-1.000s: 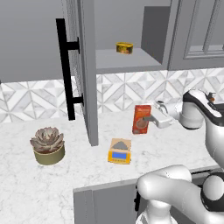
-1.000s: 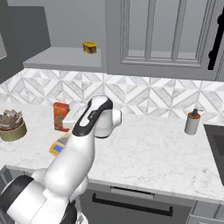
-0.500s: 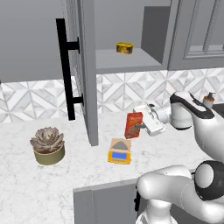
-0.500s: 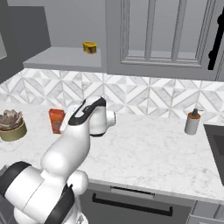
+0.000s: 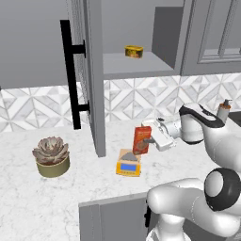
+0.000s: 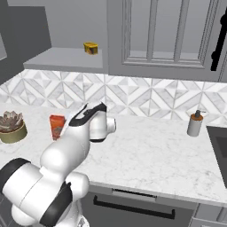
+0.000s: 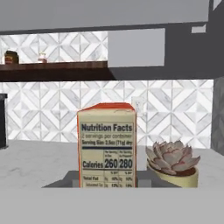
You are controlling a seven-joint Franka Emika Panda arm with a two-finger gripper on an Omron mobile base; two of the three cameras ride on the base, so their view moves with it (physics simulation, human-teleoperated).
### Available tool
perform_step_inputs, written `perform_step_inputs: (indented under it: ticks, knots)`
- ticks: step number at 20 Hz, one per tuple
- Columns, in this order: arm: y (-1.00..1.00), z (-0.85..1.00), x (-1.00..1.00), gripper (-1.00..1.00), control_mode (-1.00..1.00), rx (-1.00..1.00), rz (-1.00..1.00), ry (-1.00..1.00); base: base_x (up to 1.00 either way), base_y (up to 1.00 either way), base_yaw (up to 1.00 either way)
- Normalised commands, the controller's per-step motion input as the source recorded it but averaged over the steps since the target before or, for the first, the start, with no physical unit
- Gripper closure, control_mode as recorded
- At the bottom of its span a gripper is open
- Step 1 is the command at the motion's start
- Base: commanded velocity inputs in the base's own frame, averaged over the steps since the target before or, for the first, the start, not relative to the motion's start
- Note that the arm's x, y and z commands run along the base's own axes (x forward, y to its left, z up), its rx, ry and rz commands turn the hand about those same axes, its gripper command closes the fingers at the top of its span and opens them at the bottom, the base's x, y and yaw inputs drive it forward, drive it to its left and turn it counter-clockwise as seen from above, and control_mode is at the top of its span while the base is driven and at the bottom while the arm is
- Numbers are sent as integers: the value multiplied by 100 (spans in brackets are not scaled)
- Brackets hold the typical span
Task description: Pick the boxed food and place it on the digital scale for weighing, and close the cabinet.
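Pinching the tall red-orange carton of boxed food (image 5: 141,140), the pincer (image 5: 151,140) carries it above the flat yellow-orange digital scale (image 5: 129,165); next, lower it squarely onto the grey plate.

2 base views: behind, flanking | hand view: close, seemingly level

The boxed food (image 7: 107,146) reads "Nutrition Facts" and "Calories 260 280".
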Motion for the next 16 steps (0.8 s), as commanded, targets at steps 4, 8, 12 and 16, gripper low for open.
perform_step_inputs:
  ticks: [4, 8, 12, 16]
  knots:
    - [11, -41, 9, 100, -100, -1, 0, 3, 0, 0, 0]
    - [3, -35, 17, 100, -100, 0, 0, 0, 0, 0, 0]
    - [0, -34, 7, 100, -100, 0, 0, 0, 0, 0, 0]
    - [1, -28, 16, 100, -100, 0, 0, 0, 0, 0, 0]
